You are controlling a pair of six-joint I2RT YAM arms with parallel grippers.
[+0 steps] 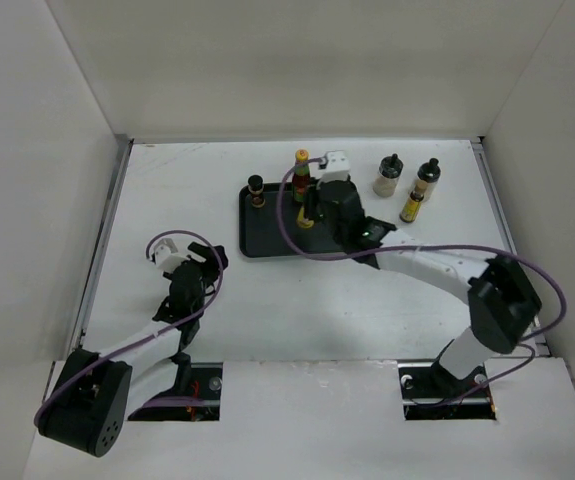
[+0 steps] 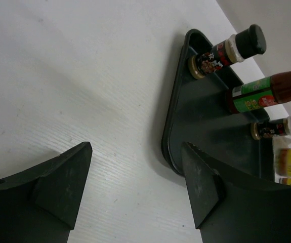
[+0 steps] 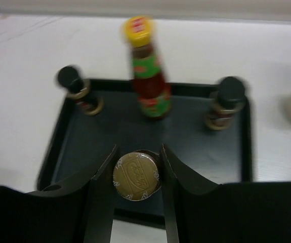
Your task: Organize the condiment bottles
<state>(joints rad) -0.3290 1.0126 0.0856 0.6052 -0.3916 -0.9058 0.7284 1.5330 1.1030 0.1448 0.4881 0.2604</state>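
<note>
Gold-capped bottle (image 3: 136,175) gripped by right end effector (image 3: 137,154), clear only in wrist view, left end effector (image 2: 135,152) open

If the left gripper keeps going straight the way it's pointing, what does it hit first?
Most likely the bare white table. The rounded corner of the black tray sits just right of that line, so the left gripper would probably miss it, though depth is hard to judge.

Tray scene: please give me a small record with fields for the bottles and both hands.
holder: black tray
on it: red bottle, dark bottle, second dark bottle
off it: cream bottle, yellow-label bottle, both upright
right hand: shut on gold-cap bottle, over tray
left hand: open, empty, beside tray
</note>
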